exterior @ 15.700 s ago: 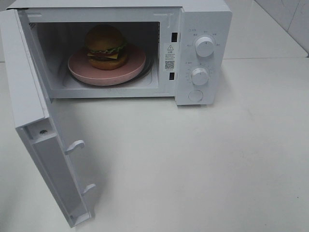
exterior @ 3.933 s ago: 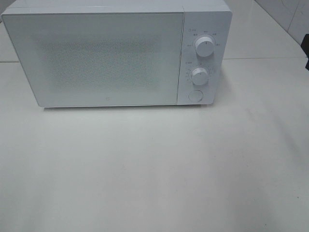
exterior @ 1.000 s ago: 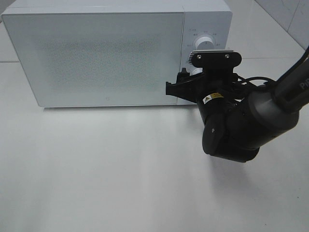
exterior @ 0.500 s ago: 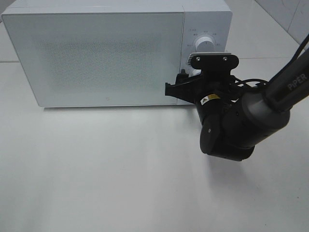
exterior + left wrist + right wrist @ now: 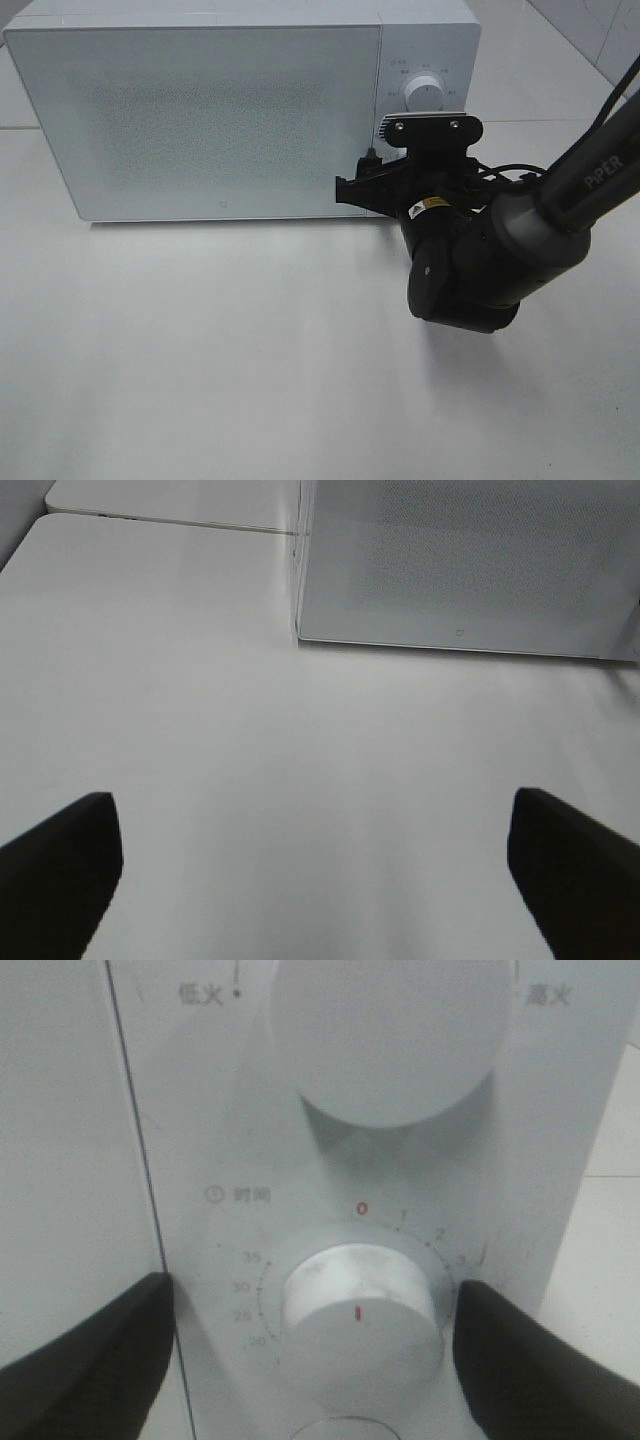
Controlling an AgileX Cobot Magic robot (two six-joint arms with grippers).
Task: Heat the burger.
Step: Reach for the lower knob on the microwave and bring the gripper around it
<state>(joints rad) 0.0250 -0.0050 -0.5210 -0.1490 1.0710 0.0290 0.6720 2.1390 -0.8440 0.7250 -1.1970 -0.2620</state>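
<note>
1. The burger cannot be seen in any view. The only place that could hide it is the white microwave (image 5: 200,110), whose speckled door (image 5: 210,120) is shut flat against the body (nothing shows through it).
2. To the right of the door is the control panel (image 5: 130,1140), with an upper knob (image 5: 426,94) and a timer knob (image 5: 360,1310) below it. The timer knob carries a short red mark, and its ring of numbers begins at a red 0.
3. The right gripper (image 5: 315,1360) is pushed up to the panel. Its jaws are spread wide with one black finger (image 5: 90,1360) on each side of the timer knob. One finger stands clear of the knob and the other is very near its edge; I cannot tell whether that one touches. From the high camera the dark wrist covers the lower half of the panel.
4. The left gripper (image 5: 315,870) hangs over the bare white table (image 5: 200,730), well back from the microwave's front. Its jaws are spread fully apart with nothing between them.
</note>
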